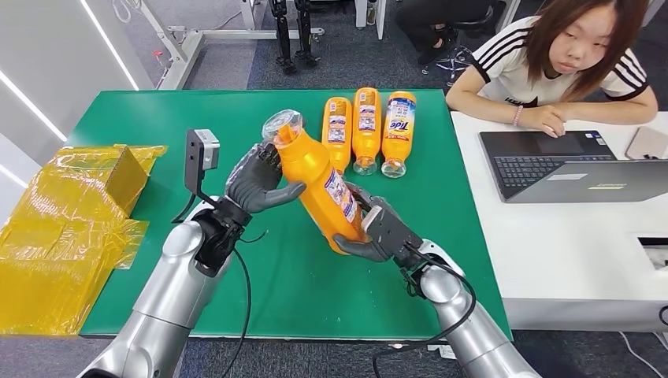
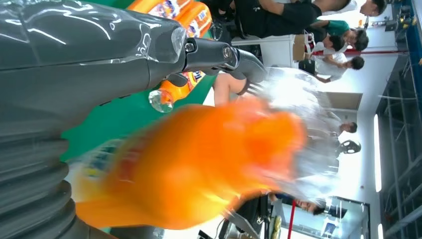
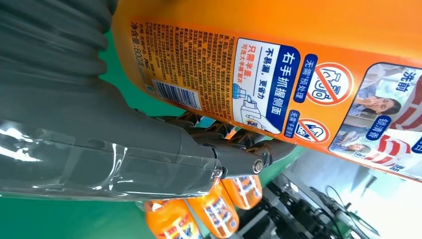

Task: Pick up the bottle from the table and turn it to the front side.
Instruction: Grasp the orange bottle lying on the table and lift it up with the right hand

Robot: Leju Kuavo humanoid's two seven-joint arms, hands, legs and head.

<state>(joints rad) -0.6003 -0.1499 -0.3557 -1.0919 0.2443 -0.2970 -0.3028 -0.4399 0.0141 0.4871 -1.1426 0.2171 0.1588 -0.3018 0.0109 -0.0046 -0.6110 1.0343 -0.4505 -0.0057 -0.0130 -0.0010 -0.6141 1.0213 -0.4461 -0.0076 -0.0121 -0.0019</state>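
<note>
At the far left of the green table (image 1: pixel 441 236), beyond the left arm, a heap of crumpled yellow plastic wrapping (image 1: pixel 67 228) is spread around a box. Above the middle of the table, an orange Tide detergent bottle (image 1: pixel 319 183) is held tilted in the air between both hands, its clear cap (image 1: pixel 282 124) raised toward the left hand. The left hand (image 1: pixel 256 179) is open at the bottle's neck and shoulder, dark fingers spread just below the cap; in the left wrist view the bottle (image 2: pixel 199 159) is seen as an orange blur close against that hand (image 2: pixel 99 55). The base of the bottle is gripped by the right hand (image 1: pixel 376 228), and in the right wrist view a printed label with a barcode and blue panels is shown on the bottle (image 3: pixel 278 64), pressed against the right hand (image 3: pixel 149 144). Beyond both hands, three more orange detergent bottles (image 1: pixel 366 130) are laid side by side on the table, caps toward the robot. Further right, past the right hand, a person (image 1: pixel 563 67) is seated at a white desk (image 1: pixel 567 260) behind an open laptop (image 1: pixel 575 165).
</note>
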